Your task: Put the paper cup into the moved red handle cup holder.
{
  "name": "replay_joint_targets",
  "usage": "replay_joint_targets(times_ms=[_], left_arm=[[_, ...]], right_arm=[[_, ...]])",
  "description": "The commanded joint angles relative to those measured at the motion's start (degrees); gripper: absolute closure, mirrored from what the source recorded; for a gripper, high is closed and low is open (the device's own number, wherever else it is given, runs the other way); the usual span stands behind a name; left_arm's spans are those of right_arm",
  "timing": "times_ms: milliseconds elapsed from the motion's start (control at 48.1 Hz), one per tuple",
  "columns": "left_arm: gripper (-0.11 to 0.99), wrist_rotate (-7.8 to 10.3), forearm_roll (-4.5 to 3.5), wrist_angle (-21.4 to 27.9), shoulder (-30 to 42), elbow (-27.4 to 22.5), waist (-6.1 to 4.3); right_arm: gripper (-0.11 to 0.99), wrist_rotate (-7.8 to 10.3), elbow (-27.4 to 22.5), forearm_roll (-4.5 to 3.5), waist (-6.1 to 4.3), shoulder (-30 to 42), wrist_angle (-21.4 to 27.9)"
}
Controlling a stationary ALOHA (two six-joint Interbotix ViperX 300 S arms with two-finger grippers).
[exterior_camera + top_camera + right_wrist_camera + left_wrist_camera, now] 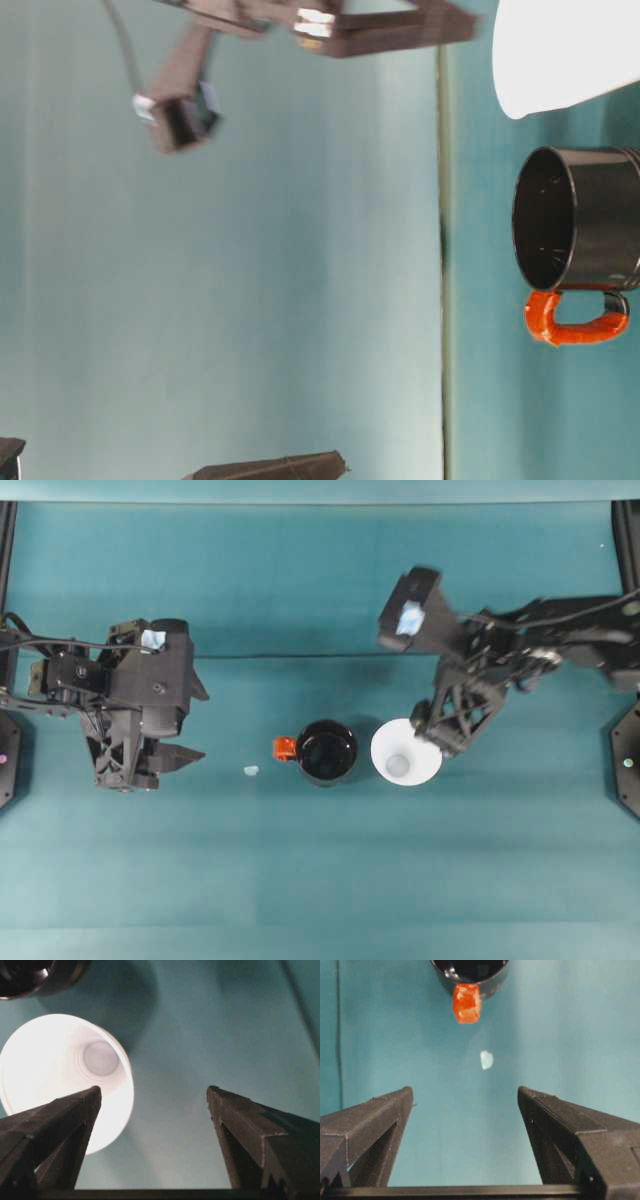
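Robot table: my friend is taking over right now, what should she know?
Left tool: open, empty, parked left of the holder.
Right tool: open, empty, at the paper cup's rim, not gripping.
Paper cup: upright on the table, just right of the red handle cup holder.
Holder: upright, empty, handle pointing toward the left tool. A small pale scrap lies beside it.
Done: nothing yet with the cup.
Left: grip the cup, lift, lower it into the holder.

The paper cup [406, 752] is seen as plain white matt paper, smooth inside. The red handle cup holder [327, 751] is shown with a glossy black wall that catches highlights, and its orange-red handle looks shiny and slightly uneven. The table [320, 880] is covered in a matt teal surface. The gripper fingers [55, 1130] are made of matt black plastic with faint layered ridges.
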Motion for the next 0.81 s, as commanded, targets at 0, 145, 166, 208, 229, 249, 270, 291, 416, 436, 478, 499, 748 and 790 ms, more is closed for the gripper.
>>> replay_joint_targets(times_ms=[0, 145, 166, 208, 229, 249, 270, 291, 416, 436, 478, 499, 748, 790], left_arm=[[-0.06, -0.09, 0.09, -0.44, -0.79, -0.70, 0.26], [-0.06, -0.09, 0.09, -0.44, -0.70, -0.53, 0.35], [-0.06, -0.09, 0.09, -0.44, -0.79, -0.62, 0.44], [-0.06, -0.09, 0.09, -0.44, -0.70, -0.62, 0.44], [-0.06, -0.09, 0.18, -0.44, -0.70, -0.62, 0.53], [-0.06, -0.09, 0.09, -0.53, -0.70, -0.62, 0.53], [-0.06, -0.09, 0.09, -0.53, -0.70, -0.62, 0.62], [-0.06, -0.09, 0.09, -0.53, -0.70, -0.62, 0.53], [-0.06, -0.09, 0.09, -0.53, -0.62, -0.70, 0.62], [-0.06, -0.09, 0.09, -0.53, -0.62, -0.62, 0.62], [-0.06, -0.09, 0.09, -0.53, -0.62, -0.70, 0.70], [-0.06, -0.09, 0.09, -0.53, -0.70, -0.70, 0.62], [-0.06, -0.09, 0.09, -0.53, -0.62, -0.70, 0.70], [-0.06, -0.09, 0.09, -0.53, -0.62, -0.62, 0.70]], right_arm=[[-0.09, 0.62, -0.88, 0.35, 0.70, 3.25, -1.05], [-0.09, 0.62, -0.79, 1.05, 1.05, 4.57, -2.02], [-0.09, 0.62, -0.70, 1.05, 1.05, 4.75, -2.11], [-0.09, 0.62, -0.62, 1.05, 1.05, 5.10, -2.37], [-0.09, 0.62, -0.62, 1.05, 1.05, 5.36, -2.46], [-0.09, 0.62, -0.62, 1.05, 1.05, 5.54, -2.55], [-0.09, 0.62, -0.62, 1.05, 1.05, 5.71, -2.72], [-0.09, 0.62, -0.53, 1.05, 1.05, 5.89, -2.81], [-0.09, 0.62, -0.53, 1.05, 0.97, 6.68, -3.34], [-0.09, 0.70, -0.62, 1.05, 0.97, 6.77, -3.43], [-0.09, 0.70, -0.70, 1.05, 0.88, 6.77, -3.60], [-0.09, 0.70, -0.70, 1.05, 0.79, 6.77, -3.69], [-0.02, 0.79, -0.79, 1.05, 0.62, 6.77, -3.60], [0.02, 0.88, -0.79, 1.05, 0.62, 6.77, -3.60]])
